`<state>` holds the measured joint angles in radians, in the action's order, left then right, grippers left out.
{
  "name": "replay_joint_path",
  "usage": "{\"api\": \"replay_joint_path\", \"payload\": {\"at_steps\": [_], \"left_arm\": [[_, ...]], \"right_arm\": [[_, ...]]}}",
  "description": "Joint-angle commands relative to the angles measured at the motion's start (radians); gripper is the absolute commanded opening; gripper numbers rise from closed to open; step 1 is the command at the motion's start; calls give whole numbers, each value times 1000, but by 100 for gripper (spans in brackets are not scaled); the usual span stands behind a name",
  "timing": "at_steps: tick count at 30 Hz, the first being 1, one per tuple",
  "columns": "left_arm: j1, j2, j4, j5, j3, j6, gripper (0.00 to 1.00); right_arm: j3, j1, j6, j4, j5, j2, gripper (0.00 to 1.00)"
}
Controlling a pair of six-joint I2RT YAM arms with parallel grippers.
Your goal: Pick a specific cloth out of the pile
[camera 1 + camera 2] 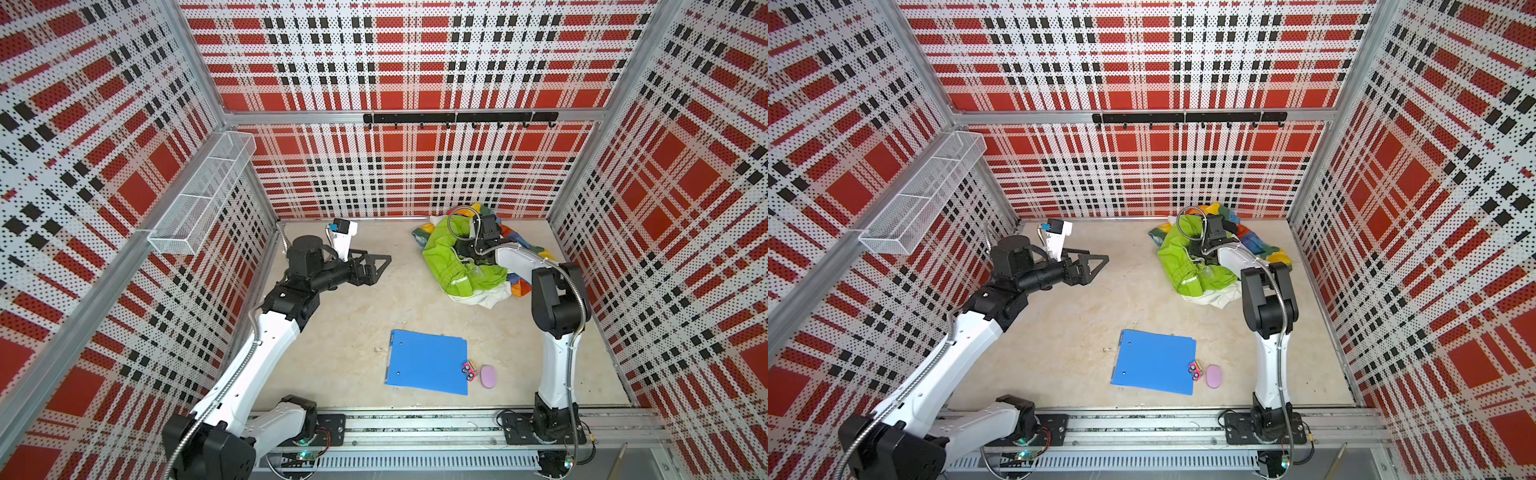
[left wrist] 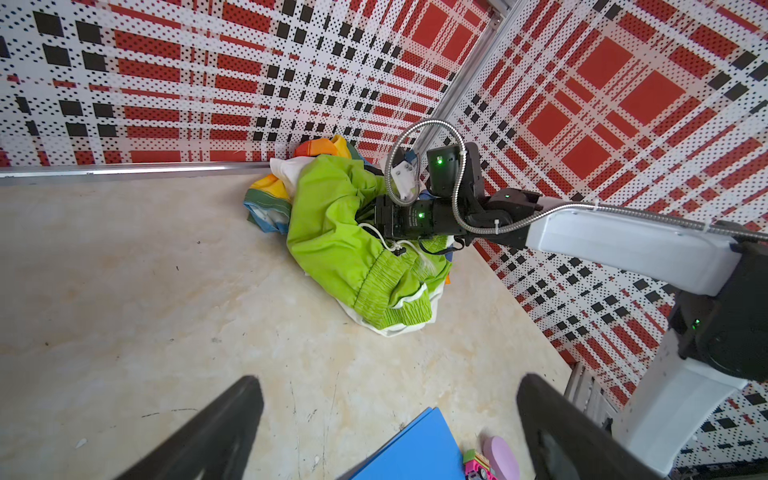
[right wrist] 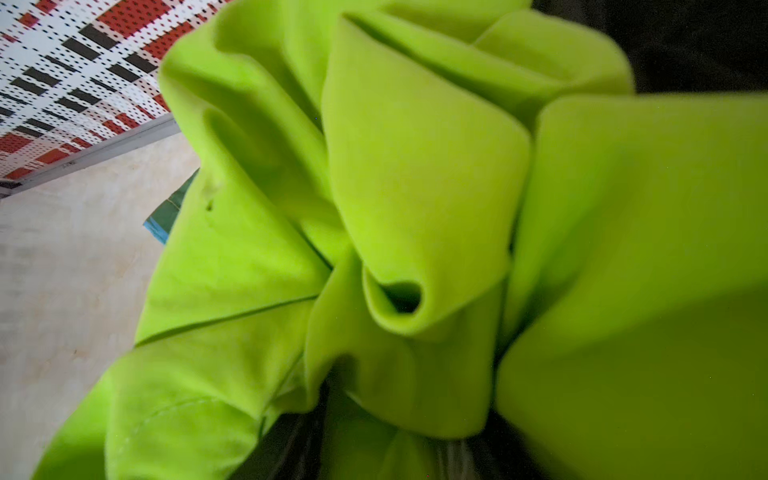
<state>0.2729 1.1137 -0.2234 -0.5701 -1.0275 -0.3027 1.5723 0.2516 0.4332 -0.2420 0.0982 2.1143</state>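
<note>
The pile lies at the back right by the wall. A lime green garment with a white drawstring covers most of it. The cloth peeks out from underneath in orange, yellow, blue and green patches, and a white cloth shows at the near edge. My right gripper is sunk into the green folds, with bunched green fabric filling its wrist view and its fingers hidden. My left gripper hovers open and empty over the bare floor at the left.
A blue folder lies flat near the front, with a small pink toy and a lilac oval beside it. A wire basket hangs on the left wall and a hook rail on the back wall.
</note>
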Motion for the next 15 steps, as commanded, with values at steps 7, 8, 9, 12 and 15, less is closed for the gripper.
{"api": "replay_joint_path", "payload": {"at_steps": [7,8,9,12,15], "left_arm": [[9,-28,37,19,11,4,99],[9,-28,37,21,13,4,99],[11,-29,37,21,13,2,99],[11,-29,36,19,11,3,99],[9,-28,37,16,12,2,99]], "right_arm": [[-128,-51,-18,-42,31,-247,73],[-146,-76,-23,-42,36,-279,75],[-162,-101,-29,-41,38,-306,78],[-210,-193,-42,-41,40,-358,87],[-246,-278,-48,-47,50,-366,95]]}}
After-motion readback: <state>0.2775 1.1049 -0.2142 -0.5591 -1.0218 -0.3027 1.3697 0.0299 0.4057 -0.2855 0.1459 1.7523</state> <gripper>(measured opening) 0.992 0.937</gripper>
